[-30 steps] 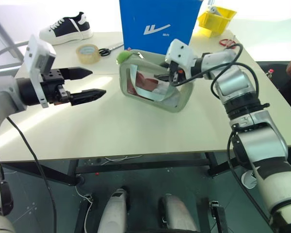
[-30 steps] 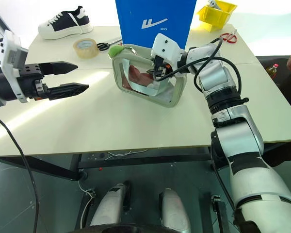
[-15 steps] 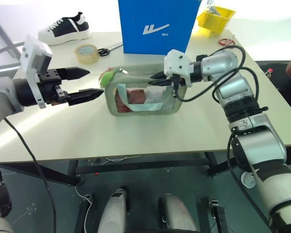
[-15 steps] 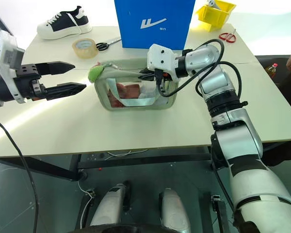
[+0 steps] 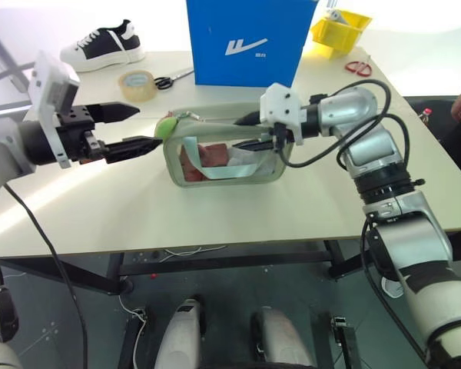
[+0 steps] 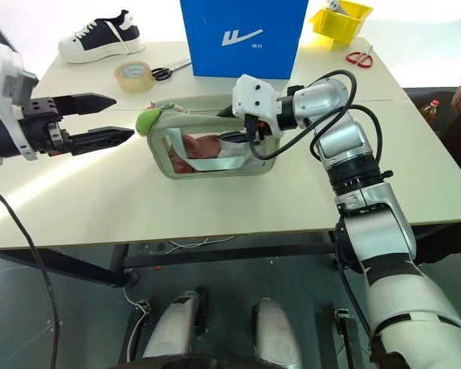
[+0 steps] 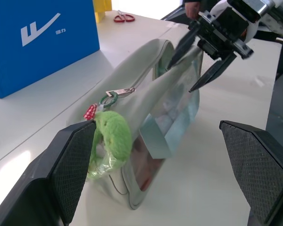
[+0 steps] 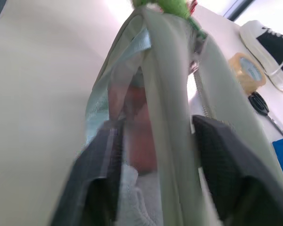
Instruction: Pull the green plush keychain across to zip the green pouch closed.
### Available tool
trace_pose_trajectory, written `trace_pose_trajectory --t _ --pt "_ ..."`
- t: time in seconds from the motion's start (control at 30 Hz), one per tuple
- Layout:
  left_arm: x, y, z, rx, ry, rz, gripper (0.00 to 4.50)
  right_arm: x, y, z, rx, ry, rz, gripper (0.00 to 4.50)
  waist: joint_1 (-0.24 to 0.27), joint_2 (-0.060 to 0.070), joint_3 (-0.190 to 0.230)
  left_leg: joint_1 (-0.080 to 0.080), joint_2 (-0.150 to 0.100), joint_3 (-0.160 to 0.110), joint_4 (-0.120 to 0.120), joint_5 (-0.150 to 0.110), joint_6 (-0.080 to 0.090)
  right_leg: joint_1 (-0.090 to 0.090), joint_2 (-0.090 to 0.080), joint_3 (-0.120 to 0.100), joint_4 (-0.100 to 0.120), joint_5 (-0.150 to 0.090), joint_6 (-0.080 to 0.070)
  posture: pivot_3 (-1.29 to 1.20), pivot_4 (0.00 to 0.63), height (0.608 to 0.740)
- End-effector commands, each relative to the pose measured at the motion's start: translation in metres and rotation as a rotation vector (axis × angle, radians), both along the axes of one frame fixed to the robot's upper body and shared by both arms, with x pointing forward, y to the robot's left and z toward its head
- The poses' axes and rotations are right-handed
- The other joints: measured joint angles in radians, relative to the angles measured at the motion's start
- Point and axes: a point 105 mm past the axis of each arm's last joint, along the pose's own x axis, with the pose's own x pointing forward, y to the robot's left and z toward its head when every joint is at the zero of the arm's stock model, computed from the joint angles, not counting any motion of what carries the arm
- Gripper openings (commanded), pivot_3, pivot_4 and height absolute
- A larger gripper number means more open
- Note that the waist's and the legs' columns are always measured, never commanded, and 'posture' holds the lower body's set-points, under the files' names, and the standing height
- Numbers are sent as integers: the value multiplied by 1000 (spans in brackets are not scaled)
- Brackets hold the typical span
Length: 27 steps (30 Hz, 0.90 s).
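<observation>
Two grippers flank the green pouch, which stands on the white table in front of the blue box. The green plush keychain hangs at the pouch end facing the left gripper, whose fingers are spread wide, just short of the plush. The right gripper sits at the opposite end, fingers apart, one on each side of the pouch's top edge. The left wrist view adds a metal ring and red tag above the plush. The right wrist view shows zipper teeth along the pouch top.
</observation>
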Motion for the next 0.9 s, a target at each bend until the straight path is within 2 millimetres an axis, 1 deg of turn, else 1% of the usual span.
trace_pose_trajectory --t 0.03,0.1,0.13,0.23,0.33,0.43,0.47,0.53,0.57,0.63,0.67,0.7,0.77,0.9 --pt "-3 3 11 10 -52 5 4500 -5 -21 42 64 -75 -42 3057 6 0 0 0 0 0 0 0 0 0 0 0 0 0 0 0 150 740" --pt "-2 4 10 10 -50 9 4500 2 -42 42 47 -80 -117 3057 8 0 0 0 0 0 0 0 0 0 -1 0 0 0 0 0 150 740" --pt "-2 4 10 11 -49 11 4500 4 -50 41 40 -79 -142 3057 8 0 0 0 0 0 1 0 0 1 -1 0 0 0 0 0 150 740" --pt "0 5 7 10 -44 16 4500 8 -72 27 -12 -42 -200 3057 3 0 0 0 0 1 1 0 0 0 -2 0 -1 0 0 0 150 740" --pt "2 5 5 15 -42 18 4500 9 -81 10 -58 -2 -215 3057 -3 0 0 0 0 1 0 0 0 0 -1 0 -1 0 0 0 150 740" --pt "3 3 6 18 -43 12 4500 11 -81 4 -69 9 -216 3057 -6 0 0 0 0 1 0 0 0 0 -1 1 0 0 0 0 150 740" --pt "3 3 6 19 -44 10 4500 11 -80 3 -65 11 -211 2826 -6 1 0 0 0 1 0 0 0 -1 -1 1 0 0 0 0 150 740" --pt "4 3 7 20 -45 10 4500 9 -77 3 -58 26 -196 2212 -4 1 0 0 0 1 0 0 0 -1 0 1 0 0 0 0 150 740" --pt "4 3 7 20 -45 11 4500 8 -76 3 -49 37 -190 1672 -2 1 0 0 0 1 0 0 0 -1 0 1 0 0 0 0 150 740" --pt "4 4 7 20 -45 13 4500 8 -75 2 -41 44 -189 735 -1 1 0 0 0 1 0 0 0 0 0 1 0 0 0 0 150 740" --pt "5 5 6 18 -43 15 4500 9 -74 2 -40 44 -190 135 -1 1 0 0 0 1 0 0 0 0 0 1 0 0 0 0 150 740" --pt "5 5 6 16 -42 18 4500 8 -74 2 -41 45 -187 55 -1 1 0 0 0 1 0 0 0 0 0 1 0 0 0 0 150 740" --pt "8 10 2 20 -35 41 4500 8 -73 3 -36 46 -185 55 -1 1 0 0 0 1 0 0 0 0 0 1 0 0 0 0 150 740" --pt "21 27 -17 12 1 110 4500 3 -71 7 -37 37 -171 55 -3 1 1 0 0 1 0 0 0 -1 0 1 1 0 0 0 150 740"
